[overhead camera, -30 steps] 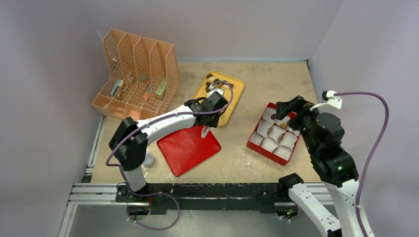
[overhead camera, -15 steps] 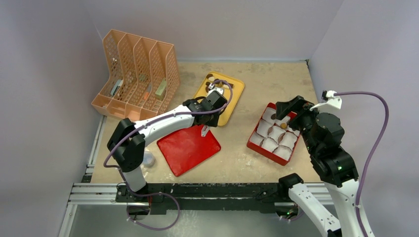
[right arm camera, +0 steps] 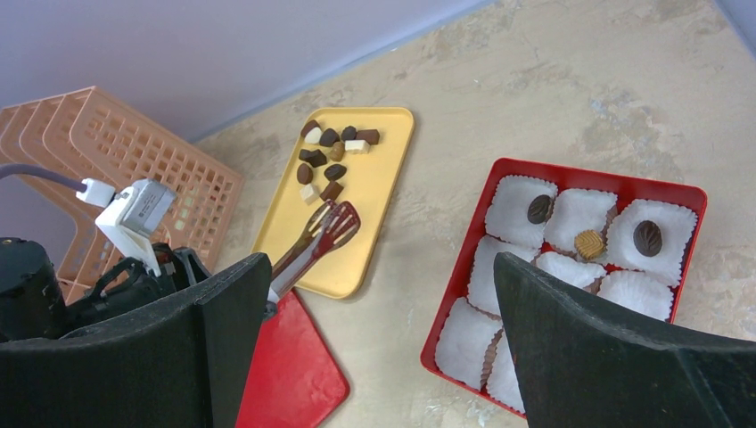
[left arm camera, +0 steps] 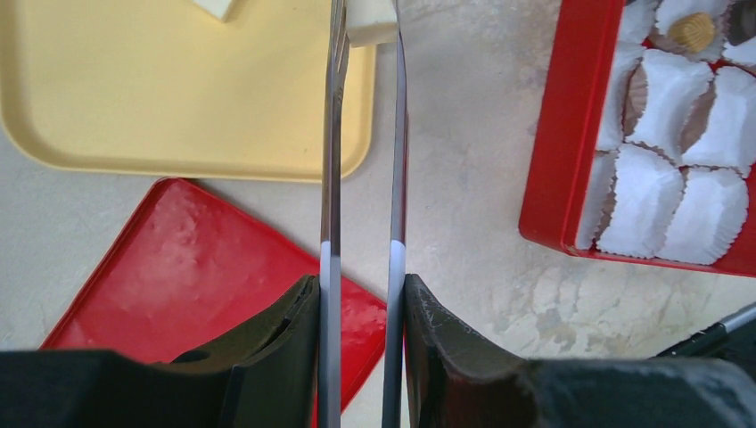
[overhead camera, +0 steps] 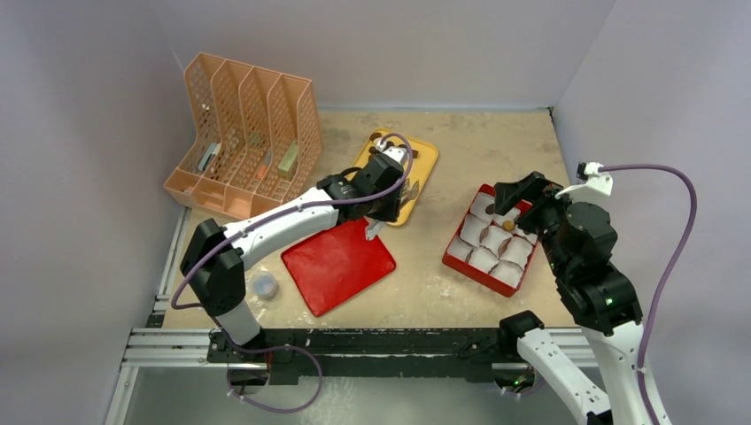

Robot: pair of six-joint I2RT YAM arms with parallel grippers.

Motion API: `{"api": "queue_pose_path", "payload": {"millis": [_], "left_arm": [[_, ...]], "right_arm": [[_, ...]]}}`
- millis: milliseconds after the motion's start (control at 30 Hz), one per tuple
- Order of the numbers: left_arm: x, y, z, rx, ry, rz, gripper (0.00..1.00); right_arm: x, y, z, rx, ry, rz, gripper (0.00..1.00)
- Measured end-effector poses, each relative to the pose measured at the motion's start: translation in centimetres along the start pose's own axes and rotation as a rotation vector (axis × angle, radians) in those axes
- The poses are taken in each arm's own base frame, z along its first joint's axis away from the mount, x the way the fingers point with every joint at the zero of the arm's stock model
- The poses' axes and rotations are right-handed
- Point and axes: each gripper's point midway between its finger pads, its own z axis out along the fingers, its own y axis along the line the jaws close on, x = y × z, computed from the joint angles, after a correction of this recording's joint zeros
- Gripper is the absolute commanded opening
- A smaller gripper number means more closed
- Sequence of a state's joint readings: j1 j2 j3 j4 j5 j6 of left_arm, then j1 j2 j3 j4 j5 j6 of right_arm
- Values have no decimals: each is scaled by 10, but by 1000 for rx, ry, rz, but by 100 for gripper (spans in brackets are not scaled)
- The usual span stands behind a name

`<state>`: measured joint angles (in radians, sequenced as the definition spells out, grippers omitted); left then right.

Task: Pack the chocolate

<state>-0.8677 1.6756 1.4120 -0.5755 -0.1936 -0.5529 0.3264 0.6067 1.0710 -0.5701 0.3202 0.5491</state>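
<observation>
One white chocolate (left arm camera: 371, 25), partly cut off, pinched in tongs (left arm camera: 331, 178) at the yellow tray (left arm camera: 134, 107) edge.
The red box (right arm camera: 615, 176) holds three pieces; the wide-spread right end effector (right arm camera: 382, 267) hides some paper cups (right arm camera: 579, 209). About ten pieces lie on the tray. The left end effector (left arm camera: 357, 299) squeezes the tongs.

No legible text, labels or numbers.

Brown, tan, white chocolate (right arm camera: 335, 171) clustered on yellow tray (right arm camera: 383, 178)
</observation>
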Motion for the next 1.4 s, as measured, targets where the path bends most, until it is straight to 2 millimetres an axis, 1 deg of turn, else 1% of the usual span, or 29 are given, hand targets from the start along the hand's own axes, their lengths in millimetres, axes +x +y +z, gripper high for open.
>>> {"api": "queue_pose_path", "payload": {"millis": [133, 200, 300, 400, 500, 567, 767, 1100, 1400], "left_arm": [[0, -17, -2, 58, -7, 8, 23], [1, -30, -4, 91, -15, 21, 23], [7, -56, -9, 160, -22, 50, 23], [13, -79, -15, 223, -25, 74, 23], [18, -96, -21, 276, -25, 92, 23], [17, -103, -23, 297, -30, 98, 24], [13, -116, -19, 316, -45, 122, 24], [36, -128, 3, 290, -4, 188, 24], [44, -139, 17, 266, -7, 246, 27]], "right_arm": [[0, 0, 0, 0, 0, 0, 96], [0, 0, 0, 0, 0, 0, 96], [0, 0, 0, 0, 0, 0, 96], [0, 0, 0, 0, 0, 0, 96], [0, 0, 0, 0, -1, 0, 96], [0, 0, 0, 1, 0, 0, 96], [-1, 0, -2, -1, -5, 2, 96], [-3, -1, -5, -6, -15, 5, 96], [-3, -1, -7, -6, -15, 6, 96]]}}
